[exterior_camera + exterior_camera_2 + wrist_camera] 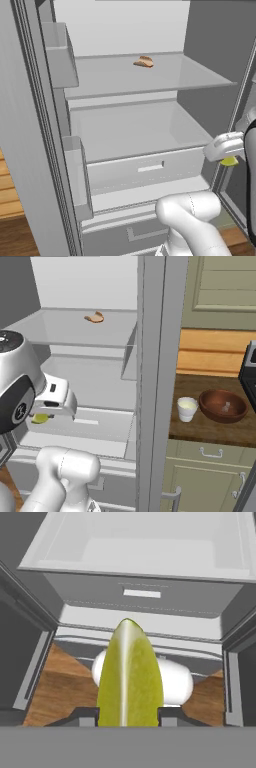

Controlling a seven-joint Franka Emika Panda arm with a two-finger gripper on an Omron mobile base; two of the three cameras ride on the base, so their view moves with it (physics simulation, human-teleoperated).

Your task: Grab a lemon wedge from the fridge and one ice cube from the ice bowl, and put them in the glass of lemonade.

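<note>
Gripper [128, 714] closed partway on the lemon wedge [130, 674], pinched between both fingertips, held outside the open fridge [150, 130]. Glass of lemonade [187, 408] sits on the counter at 3 o'clock, just beside the ice bowl [222, 405]. Risk: grip looks shallow, though contact is hard to judge; a fast swing past the fridge door [155, 381] could knock the wedge loose.
</note>
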